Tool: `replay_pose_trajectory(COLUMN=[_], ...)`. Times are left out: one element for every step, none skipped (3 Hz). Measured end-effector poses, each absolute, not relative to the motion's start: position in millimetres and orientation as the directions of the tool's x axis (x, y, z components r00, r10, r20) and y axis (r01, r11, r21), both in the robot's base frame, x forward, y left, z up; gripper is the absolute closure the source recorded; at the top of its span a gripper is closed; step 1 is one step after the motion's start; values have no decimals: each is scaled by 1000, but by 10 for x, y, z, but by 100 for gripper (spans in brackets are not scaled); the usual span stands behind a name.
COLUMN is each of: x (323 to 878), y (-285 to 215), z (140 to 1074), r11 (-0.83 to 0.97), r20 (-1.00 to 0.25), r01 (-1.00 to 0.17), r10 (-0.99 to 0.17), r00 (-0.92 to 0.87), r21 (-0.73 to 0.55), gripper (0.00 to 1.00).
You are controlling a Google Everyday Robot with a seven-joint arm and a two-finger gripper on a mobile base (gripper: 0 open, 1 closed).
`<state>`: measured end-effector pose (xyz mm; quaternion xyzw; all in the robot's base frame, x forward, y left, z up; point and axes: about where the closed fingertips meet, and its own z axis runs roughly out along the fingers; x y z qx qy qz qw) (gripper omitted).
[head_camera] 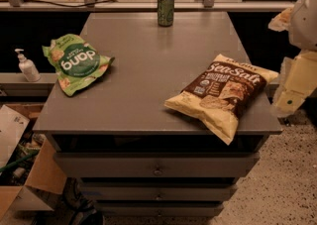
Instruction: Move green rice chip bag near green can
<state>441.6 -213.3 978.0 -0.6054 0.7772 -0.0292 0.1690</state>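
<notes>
Green bag at 9 o'clock, gripper at 3, wide open; we'd pinch an edge, lift toward can at 12.

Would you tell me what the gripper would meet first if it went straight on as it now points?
The gripper, right of the table, seems to point downward, so it would likely meet the speckled floor first; depth is unclear.

Sea Salt bag, pump bottle, cardboard box
</notes>
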Motion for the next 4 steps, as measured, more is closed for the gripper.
replay_pose_trajectory(x=[4529,4634,4675,4671], y=[-1849,-1388,-741,-736], z=[9766,9761,9814,9819], r11=[240,226,207,206], r20=[-297,-377,-462,-464], r01=[-938,-940,-942,-942], r10=[-941,-919,-885,-883], r00=[-161,-119,-65,-62], r21=[-250,-254,-265,-266], gripper=[0,0,0,0])
